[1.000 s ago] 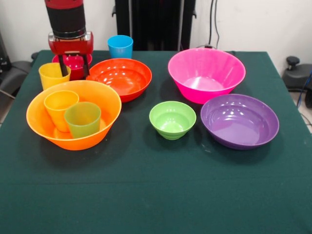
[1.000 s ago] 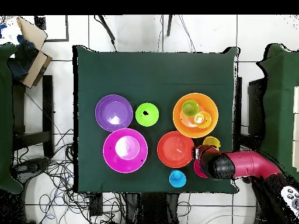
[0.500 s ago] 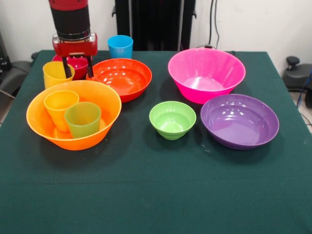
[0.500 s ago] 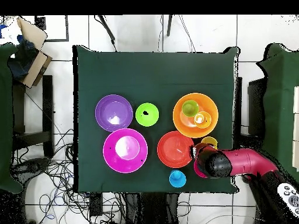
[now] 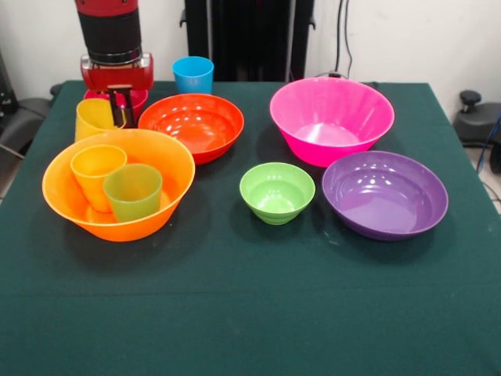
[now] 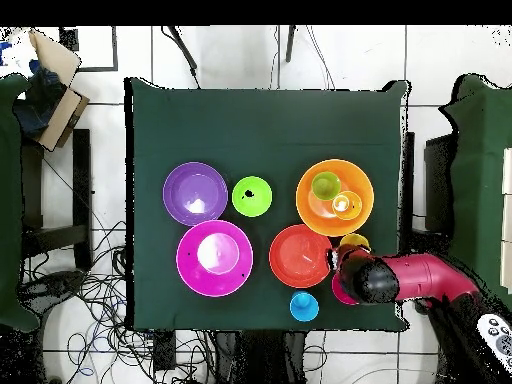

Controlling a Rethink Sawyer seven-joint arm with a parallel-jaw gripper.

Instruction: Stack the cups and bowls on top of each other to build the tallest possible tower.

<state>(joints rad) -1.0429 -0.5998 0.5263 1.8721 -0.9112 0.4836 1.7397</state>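
Yellow cup (image 5: 95,117) is clamped at its rim by the pincer (image 5: 120,110). Just behind sits the crimson bowl (image 5: 135,97); the large orange bowl (image 5: 168,160), holding two cups, lies in front.

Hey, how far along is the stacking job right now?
Early on. Done: a yellow cup and a green cup stand side by side inside the large orange bowl, not nested. In hand: the gripper is down at the other yellow cup, which looks tilted; its jaws look closed at the cup's rim. Left: the red-orange bowl, pink bowl, purple bowl, light green bowl and blue cup stand separately.
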